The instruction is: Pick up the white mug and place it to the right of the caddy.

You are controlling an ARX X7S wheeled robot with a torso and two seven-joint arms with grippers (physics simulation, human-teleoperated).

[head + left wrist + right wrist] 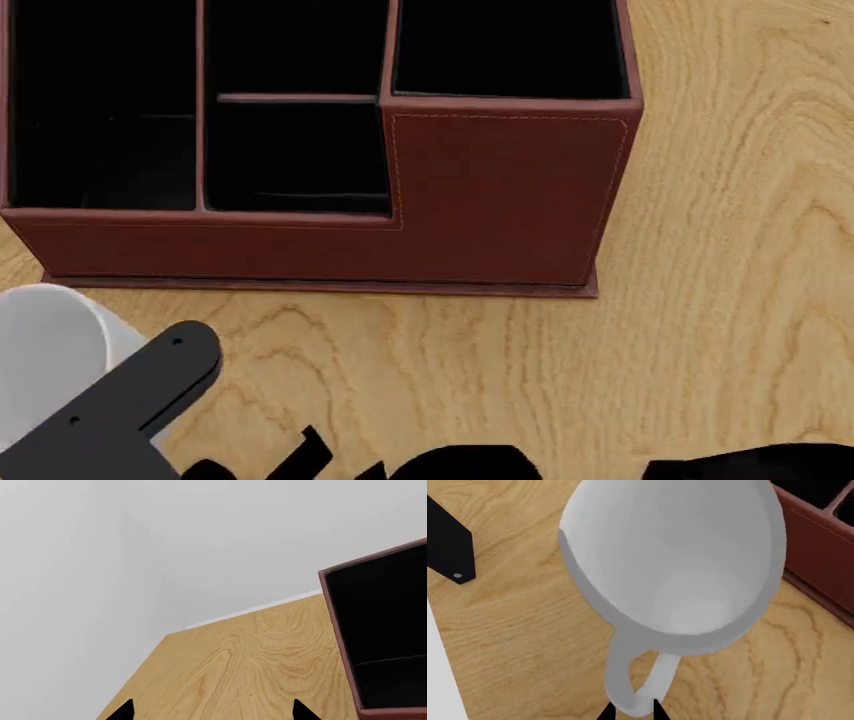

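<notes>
Left wrist view: left gripper (213,714) tips wide apart, empty, above wooden table (247,655); caddy (380,640) corner beside it

Head view: white mug (54,350) sat on the table at the caddy's near-left, partly behind a black arm link (127,405)

Right wrist view: right gripper (630,711) tips nipped the mug's handle (627,680); judged advice: lift straight, clear the caddy wall, carry rightward
</notes>
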